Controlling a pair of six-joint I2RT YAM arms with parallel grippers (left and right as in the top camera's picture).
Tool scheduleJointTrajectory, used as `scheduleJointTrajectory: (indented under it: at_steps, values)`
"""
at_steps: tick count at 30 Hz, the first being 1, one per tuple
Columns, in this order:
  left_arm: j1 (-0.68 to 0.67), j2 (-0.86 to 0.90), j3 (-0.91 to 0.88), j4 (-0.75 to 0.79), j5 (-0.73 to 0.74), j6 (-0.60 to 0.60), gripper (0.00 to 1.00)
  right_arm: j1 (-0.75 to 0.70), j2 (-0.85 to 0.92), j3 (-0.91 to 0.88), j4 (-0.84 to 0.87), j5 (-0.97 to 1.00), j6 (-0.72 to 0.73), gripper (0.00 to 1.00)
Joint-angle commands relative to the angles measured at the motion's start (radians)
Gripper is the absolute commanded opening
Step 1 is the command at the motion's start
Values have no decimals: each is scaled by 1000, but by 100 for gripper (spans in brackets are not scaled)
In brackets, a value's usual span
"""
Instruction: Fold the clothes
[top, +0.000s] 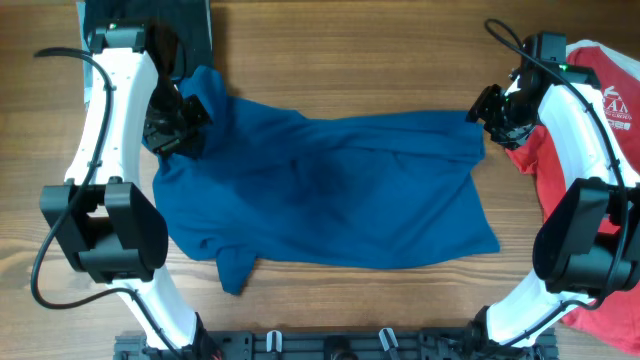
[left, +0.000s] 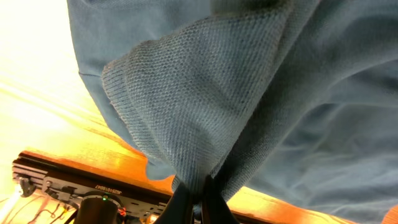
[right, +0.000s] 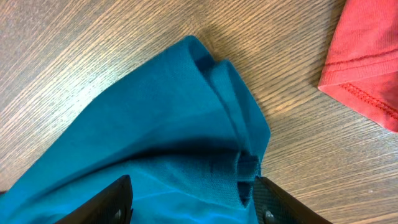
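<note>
The blue shirt lies spread out in the middle of the wooden surface, a bit wrinkled. Its long front edge runs nearly straight. One sleeve sticks out at the front left corner. Bare wood shows along the front edge and along the back edge of the shirt.

The left end effector is at the shirt's back left corner. In the left wrist view, this end effector is closed tight, pinching a fold of the blue cloth, and the cloth is pulled up into a peak.

The right end effector is at the back right corner. Its fingers stand wide apart, and the shirt's corner lies between them on the wood.

A red T-shirt lies at the right side, close to the blue shirt but not touching it. It has white letters, but they are not clear enough to read in full. Its stitched hem shows in the right wrist view.
</note>
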Motion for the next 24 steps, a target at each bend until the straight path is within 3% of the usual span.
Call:
scheduleJointTrajectory:
  at_steps: [1, 4, 9, 11, 13, 14, 16, 20, 24]
  values:
    - [-29, -10, -2, -25, -28, -18, 4, 8, -10, -6, -2, -16, -13, 63]
    - [-55, -10, -2, -25, -34, -20, 4, 8, -10, -6, -4, -16, -13, 63]
    - [-55, -10, -127, -23, -285, -168, 7, 8, -10, -6, -17, -16, -10, 63]
    - [-35, -10, -164, 10, -361, -176, 39, 8, -10, -6, -20, -15, -11, 62]
    - [-10, -10, -164, 60, -372, -175, 95, 8, -10, -6, -23, -16, -13, 62]
    - [1, -10, -163, 76, -371, -175, 100, 8, -10, -6, -32, -16, -13, 63]
    - [6, -10, -163, 95, -336, -175, 100, 8, -10, -6, -42, -16, -13, 67]
    - [-37, -10, -164, 254, -40, -45, 100, 8, -8, -8, -35, -16, -64, 69]
    - [-105, -10, -233, 397, -38, -47, 100, 8, -7, -33, -67, -79, -67, 68]
